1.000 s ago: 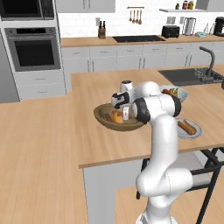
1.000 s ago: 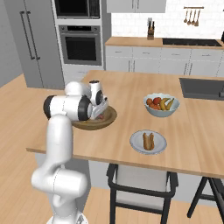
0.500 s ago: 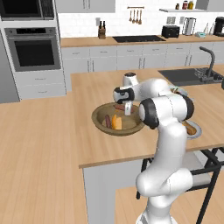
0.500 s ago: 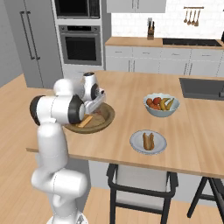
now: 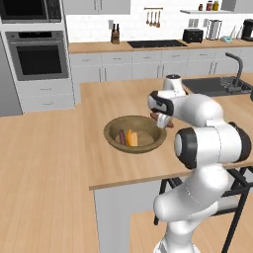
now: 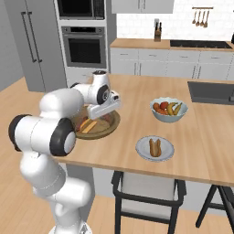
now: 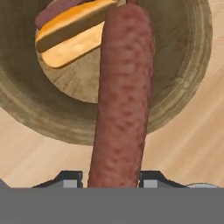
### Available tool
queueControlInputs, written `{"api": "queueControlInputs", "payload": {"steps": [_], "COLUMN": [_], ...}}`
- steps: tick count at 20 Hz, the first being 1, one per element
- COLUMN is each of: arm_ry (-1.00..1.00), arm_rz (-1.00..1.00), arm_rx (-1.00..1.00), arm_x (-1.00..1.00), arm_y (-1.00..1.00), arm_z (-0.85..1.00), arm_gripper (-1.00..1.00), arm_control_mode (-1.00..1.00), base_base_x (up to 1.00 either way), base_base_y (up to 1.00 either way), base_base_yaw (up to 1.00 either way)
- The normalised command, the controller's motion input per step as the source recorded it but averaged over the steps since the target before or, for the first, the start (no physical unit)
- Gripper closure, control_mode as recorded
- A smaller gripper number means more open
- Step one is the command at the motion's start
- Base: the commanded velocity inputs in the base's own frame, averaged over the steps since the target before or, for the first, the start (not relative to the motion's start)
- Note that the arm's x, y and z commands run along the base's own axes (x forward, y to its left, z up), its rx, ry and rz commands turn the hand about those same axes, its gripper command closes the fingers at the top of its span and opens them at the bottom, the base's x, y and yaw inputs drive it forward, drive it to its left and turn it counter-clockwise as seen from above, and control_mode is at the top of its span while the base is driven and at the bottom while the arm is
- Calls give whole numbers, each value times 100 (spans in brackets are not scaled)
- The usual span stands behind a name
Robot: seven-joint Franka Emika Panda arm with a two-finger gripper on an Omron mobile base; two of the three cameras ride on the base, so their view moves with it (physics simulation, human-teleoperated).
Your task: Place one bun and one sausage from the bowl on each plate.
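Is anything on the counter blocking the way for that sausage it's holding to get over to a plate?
Nothing visible does. The gripper holds the sausage above the wooden bowl. The plate, which already carries a bun, lies across bare counter; the fruit bowl stands behind it.

Pretty standard rendered kitchen here. Big light wooden island counter (image 5: 123, 101) in the middle, sitting on a pale grey base, with warm wood plank floor (image 5: 39, 168) all around it. Back wall is white tile (image 5: 99, 27) over a run of light grey cabinets (image 5: 123, 74) with a wood worktop. There's a built-in stainless wall oven (image 5: 37, 57) on the left, a tall grey fridge (image 6: 34, 45) beside it in the right base view, a black cooktop (image 5: 155, 43), a knife block (image 5: 115, 35), hanging utensils (image 5: 150, 17) and a black toaster (image 5: 192, 35). Dark sink with a black tap (image 5: 237, 69) at the island's far end, black-framed stool with a pale seat (image 6: 148, 187) tucked under. Lighting is even and soft.
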Motion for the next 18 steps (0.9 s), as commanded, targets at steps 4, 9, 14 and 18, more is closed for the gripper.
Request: {"api": "queueControlInputs", "payload": {"steps": [4,9,14,18], "arm_ry": [3,0,3,14], "arm_rz": [-43,-23,0,7], "arm_rx": [5,5,1,-3], "arm_x": [-96,-86,-24,11], "arm_y": [-85,-100,-88,-43], "arm_z": [56,-10,-47,-52], "arm_gripper": [100,100,100,100], "arm_control_mode": [-100,-100,-100,-100], "base_base_x": [0,0,0,0], "base_base_y": [0,0,0,0], "base_base_yaw": [0,0,0,0]}}
